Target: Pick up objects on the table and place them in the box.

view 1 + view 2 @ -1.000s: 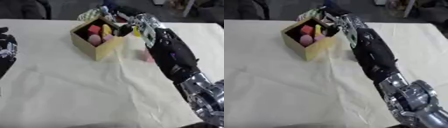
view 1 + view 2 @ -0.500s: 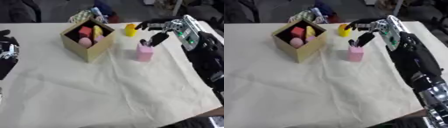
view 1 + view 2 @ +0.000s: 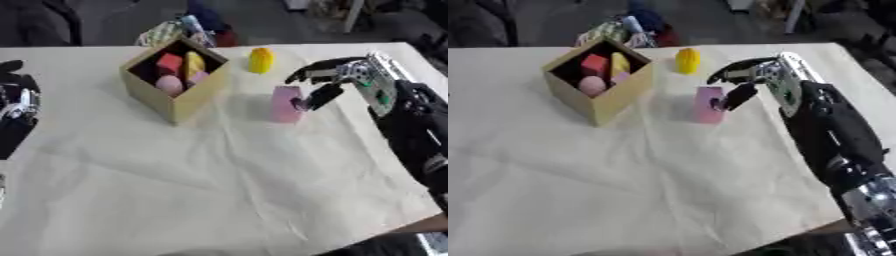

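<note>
Left eye view: pink block [image 3: 284, 104] beside fingers [image 3: 317, 96].

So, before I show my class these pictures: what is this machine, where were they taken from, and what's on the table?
It is a humanoid robot's upper body, steered by a person. Both pictures come from a stereo camera in its head, looking down, so they nearly match. Its right hand reaches in from the right, fingers open around the top of a pink block, not clearly gripping it. Its left hand rests at the left edge. On the cloth-covered table stand a box already holding coloured shapes and, beyond the pink block, a yellow piece. The job is putting the pieces into the box.
</note>
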Robot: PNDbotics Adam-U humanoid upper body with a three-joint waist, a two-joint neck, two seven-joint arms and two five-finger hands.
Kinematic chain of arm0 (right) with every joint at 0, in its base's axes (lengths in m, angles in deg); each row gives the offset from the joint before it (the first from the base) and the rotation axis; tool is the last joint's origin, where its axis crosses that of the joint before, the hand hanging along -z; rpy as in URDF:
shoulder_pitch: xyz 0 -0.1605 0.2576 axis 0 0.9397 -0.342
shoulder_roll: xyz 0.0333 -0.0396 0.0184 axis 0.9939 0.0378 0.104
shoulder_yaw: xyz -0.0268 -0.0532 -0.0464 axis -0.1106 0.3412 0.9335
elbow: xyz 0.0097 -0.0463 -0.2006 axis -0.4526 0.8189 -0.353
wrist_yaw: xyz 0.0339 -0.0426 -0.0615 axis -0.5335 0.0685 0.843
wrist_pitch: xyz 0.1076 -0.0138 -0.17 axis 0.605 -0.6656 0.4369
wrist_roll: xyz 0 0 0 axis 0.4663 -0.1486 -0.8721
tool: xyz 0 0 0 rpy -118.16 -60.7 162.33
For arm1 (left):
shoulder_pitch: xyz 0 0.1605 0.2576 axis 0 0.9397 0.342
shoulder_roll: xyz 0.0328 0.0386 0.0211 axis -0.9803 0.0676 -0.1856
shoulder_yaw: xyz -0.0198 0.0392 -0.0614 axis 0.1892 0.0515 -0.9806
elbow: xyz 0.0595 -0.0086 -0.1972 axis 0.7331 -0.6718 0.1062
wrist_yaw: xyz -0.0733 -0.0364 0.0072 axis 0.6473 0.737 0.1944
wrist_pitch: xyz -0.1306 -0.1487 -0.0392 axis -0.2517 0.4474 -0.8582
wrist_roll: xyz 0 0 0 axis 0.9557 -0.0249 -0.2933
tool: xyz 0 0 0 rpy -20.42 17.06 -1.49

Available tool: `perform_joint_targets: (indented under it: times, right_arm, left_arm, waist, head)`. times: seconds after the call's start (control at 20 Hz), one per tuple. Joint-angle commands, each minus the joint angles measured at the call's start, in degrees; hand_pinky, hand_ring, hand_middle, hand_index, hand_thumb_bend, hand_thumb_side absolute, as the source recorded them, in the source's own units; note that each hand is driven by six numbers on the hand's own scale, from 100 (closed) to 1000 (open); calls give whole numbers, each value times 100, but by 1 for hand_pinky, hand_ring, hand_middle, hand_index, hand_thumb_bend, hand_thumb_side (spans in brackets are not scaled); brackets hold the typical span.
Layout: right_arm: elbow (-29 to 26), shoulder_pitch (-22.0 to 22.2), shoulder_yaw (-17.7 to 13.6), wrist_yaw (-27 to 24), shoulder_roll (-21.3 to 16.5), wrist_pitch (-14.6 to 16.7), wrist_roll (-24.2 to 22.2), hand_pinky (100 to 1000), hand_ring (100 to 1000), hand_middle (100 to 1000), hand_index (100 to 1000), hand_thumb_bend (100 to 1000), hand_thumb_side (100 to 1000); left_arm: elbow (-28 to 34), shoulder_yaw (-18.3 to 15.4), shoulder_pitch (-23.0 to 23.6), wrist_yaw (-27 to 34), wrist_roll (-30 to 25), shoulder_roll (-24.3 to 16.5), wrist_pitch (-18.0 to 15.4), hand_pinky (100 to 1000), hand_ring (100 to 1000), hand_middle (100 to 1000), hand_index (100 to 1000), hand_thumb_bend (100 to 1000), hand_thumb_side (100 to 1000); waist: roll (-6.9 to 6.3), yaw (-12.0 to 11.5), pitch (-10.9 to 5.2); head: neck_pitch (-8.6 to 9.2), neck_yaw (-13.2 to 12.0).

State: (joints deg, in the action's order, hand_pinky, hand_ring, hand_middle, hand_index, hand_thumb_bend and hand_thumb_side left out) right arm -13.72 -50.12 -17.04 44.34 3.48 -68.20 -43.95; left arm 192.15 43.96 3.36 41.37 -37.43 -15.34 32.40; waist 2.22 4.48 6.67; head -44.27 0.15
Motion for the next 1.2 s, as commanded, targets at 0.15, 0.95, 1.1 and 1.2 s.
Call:
perform_joint_targets:
  times: [0.15, 0.95, 1.1, 1.2]
  right_arm:
    - [235, -119, -172, 453, 43, -6, 278, 911, 991, 1000, 1000, 100, 546]
    - [262, -146, -378, 540, 146, -157, 1358, 887, 931, 987, 1000, 100, 310]
    - [251, -142, -379, 488, 136, -181, 1277, 894, 945, 1000, 1000, 100, 386]
    - [232, -137, -353, 429, 134, -150, 1131, 904, 965, 1000, 1000, 100, 486]
  left_arm:
    - [92, -26, -34, -29, -26, -92, -8, 641, 585, 585, 819, 119, 539]
    - [106, -26, -47, -41, -66, -89, -30, 645, 588, 588, 821, 103, 541]
    - [109, -31, -49, -42, -65, -91, -30, 645, 589, 589, 821, 104, 541]
    - [111, -31, -50, -43, -71, -92, -32, 645, 589, 589, 821, 104, 540]
  waist:
    - [-103, -13, -161]
    - [-106, -51, -153]
    - [-110, -52, -154]
    - [-115, -47, -155]
  head:
    - [15, 24]
    - [15, 37]
    - [15, 46]
    - [15, 41]
